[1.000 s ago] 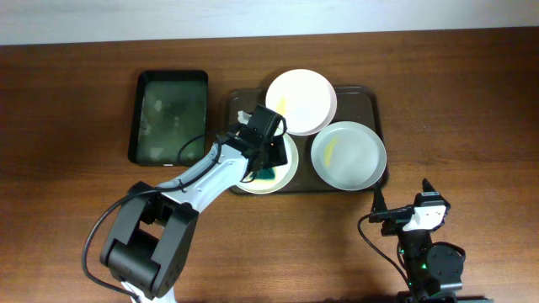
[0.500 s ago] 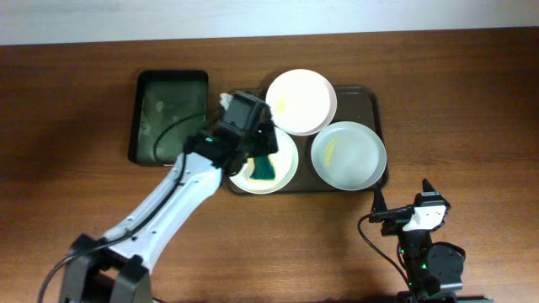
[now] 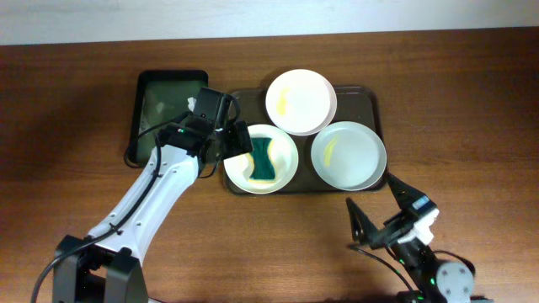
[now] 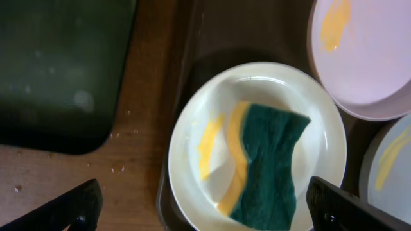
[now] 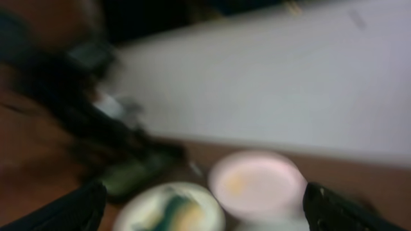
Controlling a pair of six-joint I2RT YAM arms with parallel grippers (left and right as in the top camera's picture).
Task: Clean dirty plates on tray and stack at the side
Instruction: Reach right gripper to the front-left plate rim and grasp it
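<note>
All three plates (image 3: 349, 155) sit on the tray (image 3: 364, 99), each with yellow smears. A green-and-yellow sponge (image 3: 265, 160) lies flat in the plate at the tray's left end. The left gripper (image 3: 236, 140) hovers over the tray's left edge, jaws apart, holding nothing. The right gripper (image 3: 381, 210) is just off the tray's front right corner, jaws apart, holding nothing.

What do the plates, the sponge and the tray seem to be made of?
Plates: probably glazed ceramic or melamine; white, glossy, with soft reflections. Sponge: foam with a green scouring layer; matte, fibrous, yellow edge showing. Tray: likely plastic; dark brown-grey, dull sheen, rounded moulded corners.
</note>
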